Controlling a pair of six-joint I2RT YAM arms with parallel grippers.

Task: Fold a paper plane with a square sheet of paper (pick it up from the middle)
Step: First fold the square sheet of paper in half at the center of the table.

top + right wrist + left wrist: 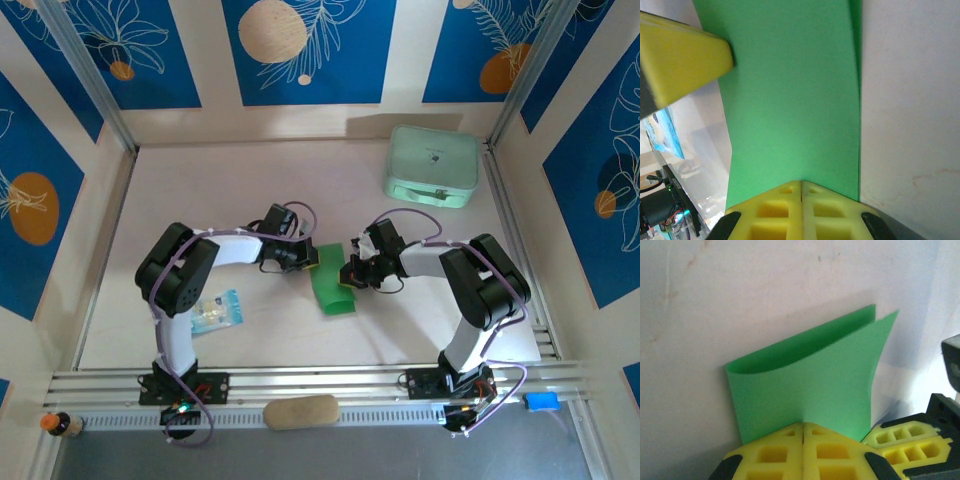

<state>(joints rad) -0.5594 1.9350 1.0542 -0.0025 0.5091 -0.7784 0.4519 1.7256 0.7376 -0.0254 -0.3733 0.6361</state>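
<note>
Folded loosely in half, the square sheet of paper (334, 290) lies mid-frame in the top view, long axis running down-frame, its upper end flanked by the left gripper (308, 262) and right gripper (351, 272), both clenched shut (pinching or pressing, unclear), the left one nearer that end.

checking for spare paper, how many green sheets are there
1: the square sheet of paper, folded over, in the middle of the table, both pairs of jaws shut on it. Another may hide under it.
</note>
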